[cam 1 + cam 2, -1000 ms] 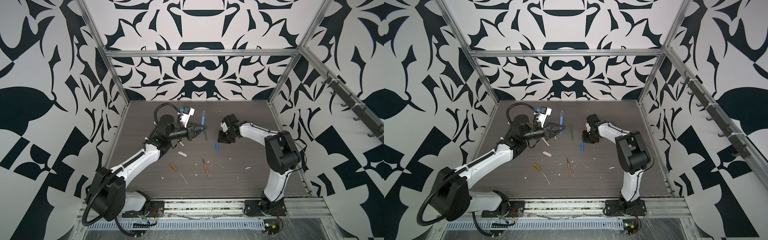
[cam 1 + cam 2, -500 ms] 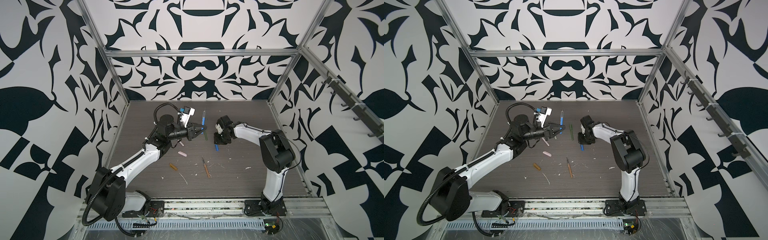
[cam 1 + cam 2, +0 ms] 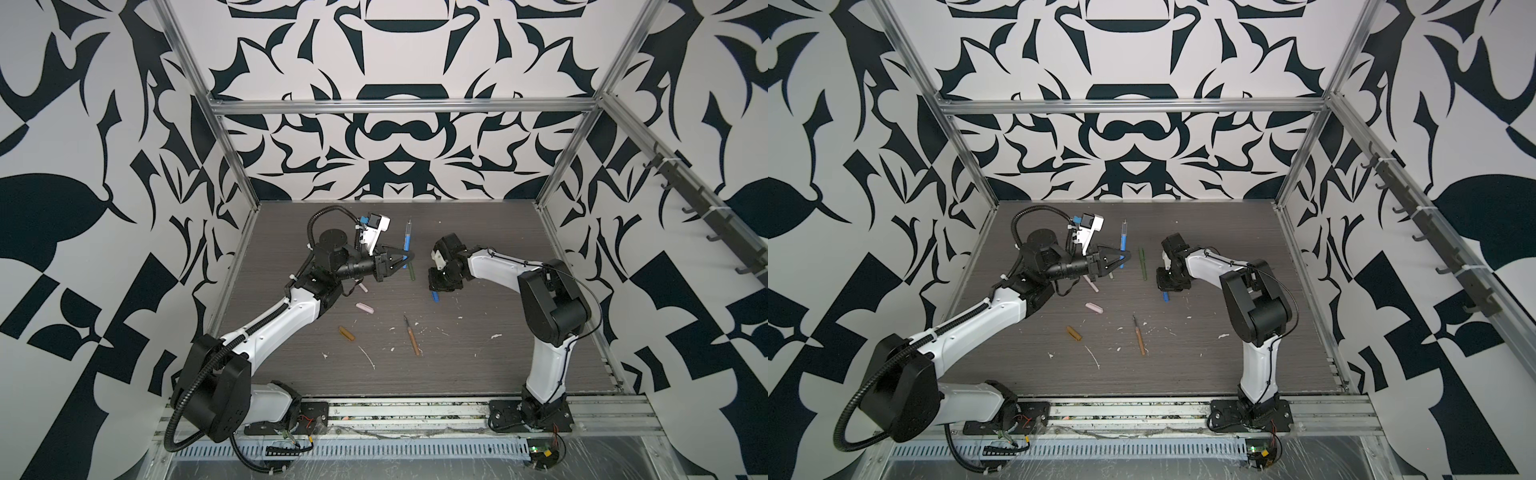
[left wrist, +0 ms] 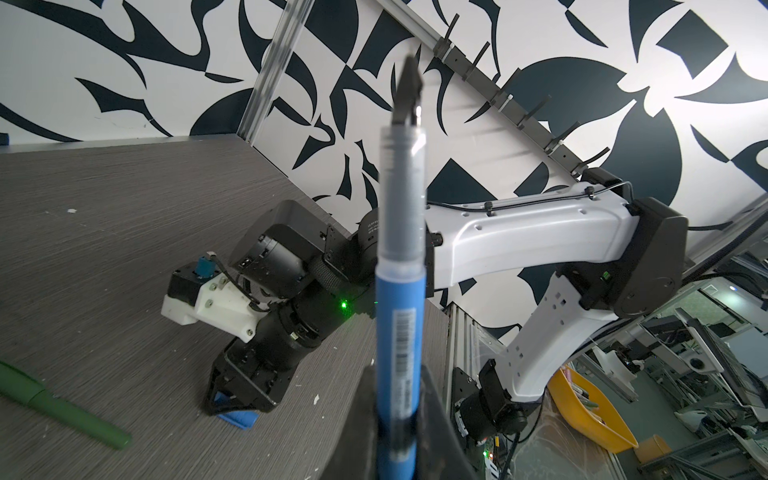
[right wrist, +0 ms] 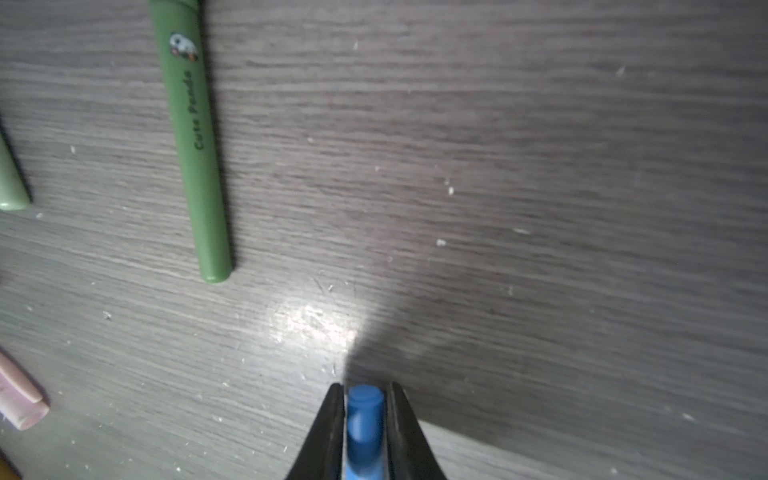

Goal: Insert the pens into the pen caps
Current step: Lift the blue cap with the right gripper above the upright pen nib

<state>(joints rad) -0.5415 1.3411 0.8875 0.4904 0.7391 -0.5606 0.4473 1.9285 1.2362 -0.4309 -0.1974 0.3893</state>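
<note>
Left gripper (image 3: pixel 409 262), in both top views, reaches out level from a bent elbow, clamped on one blue pen (image 3: pixel 406 241) held crosswise, tip toward the back wall. Right gripper (image 3: pixel 434 289) points steeply down at one blue cap (image 3: pixel 435 296) lying on the table (image 3: pixel 498 249).

Left wrist view: the pen (image 4: pixel 399 324) rises between the fingers (image 4: pixel 436 415) (its tip blurred).

Right wrist view: the fingers (image 5: pixel 328 428) are closing on either side of the cap (image 5: pixel 365 411), closed end forward. One dark green pen (image 5: pixel 195 137) lies ahead, lengthwise.
</note>
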